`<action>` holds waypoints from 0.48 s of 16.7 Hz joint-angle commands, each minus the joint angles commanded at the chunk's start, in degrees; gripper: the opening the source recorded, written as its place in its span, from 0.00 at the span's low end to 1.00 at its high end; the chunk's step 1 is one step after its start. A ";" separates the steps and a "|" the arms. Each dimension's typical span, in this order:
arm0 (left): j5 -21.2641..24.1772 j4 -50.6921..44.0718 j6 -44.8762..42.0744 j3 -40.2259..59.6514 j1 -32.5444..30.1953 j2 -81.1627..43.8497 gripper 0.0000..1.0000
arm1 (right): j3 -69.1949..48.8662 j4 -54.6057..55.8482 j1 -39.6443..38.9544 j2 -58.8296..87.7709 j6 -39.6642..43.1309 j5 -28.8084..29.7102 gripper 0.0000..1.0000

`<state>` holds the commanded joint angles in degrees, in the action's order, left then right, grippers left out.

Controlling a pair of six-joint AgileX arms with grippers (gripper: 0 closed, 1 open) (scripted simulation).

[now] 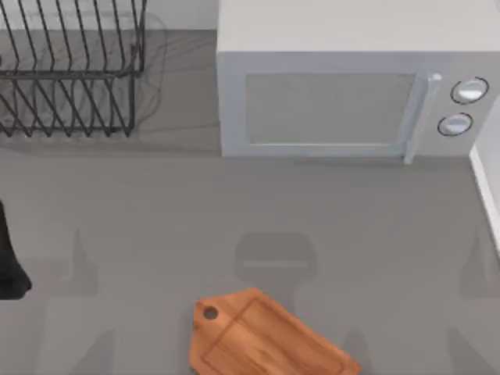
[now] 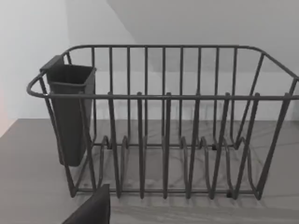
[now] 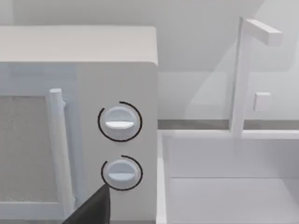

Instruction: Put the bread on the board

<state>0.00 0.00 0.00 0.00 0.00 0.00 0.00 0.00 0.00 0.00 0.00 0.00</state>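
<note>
Starting out, I judge: board (image 1: 266,337) lies bare on the table (image 1: 156,226) before the closed microwave (image 1: 344,94); bread unseen; tool states I cannot tell.

The flat orange-brown wooden cutting board (image 1: 269,340) with rounded corners and a groove along its rim lies on the grey table at the near edge, turned at an angle, its short handle tab with a round hole pointing toward the table's left, its top bare.
</note>
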 joint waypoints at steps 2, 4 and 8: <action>0.00 0.00 0.00 0.00 0.00 0.00 1.00 | 0.00 0.00 0.00 0.00 0.00 0.00 1.00; 0.08 -0.99 0.06 1.76 0.16 -1.72 1.00 | 0.00 0.00 0.00 0.00 0.00 0.00 1.00; 0.71 -6.67 0.24 12.45 0.96 -12.36 1.00 | 0.00 0.00 0.00 0.00 0.00 0.00 1.00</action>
<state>0.71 -6.67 0.24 12.45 0.96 -12.36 0.00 0.00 0.00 0.00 0.00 0.00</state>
